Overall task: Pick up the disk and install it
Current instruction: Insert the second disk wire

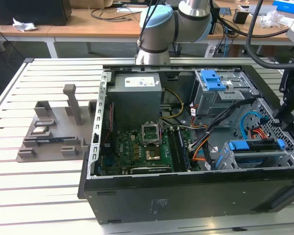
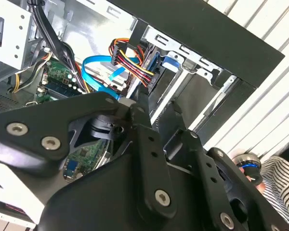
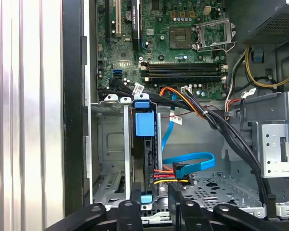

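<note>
While the disk (image 3: 145, 159) sits edge-on in its drive cage (image 3: 111, 144), cables attached, the hand (image 3: 156, 214) hovers just beside it; whether its grip is open or closed cannot be told.

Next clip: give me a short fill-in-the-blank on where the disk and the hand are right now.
1. The disk sits in the grey metal drive cage inside the open ____ case.
2. The disk's plastic rails are coloured ____.
3. In the exterior view, the hand is at the case's ____ side.
4. The flat data cable beside the cage is ____.

Missing words: computer; blue; right; blue
</note>
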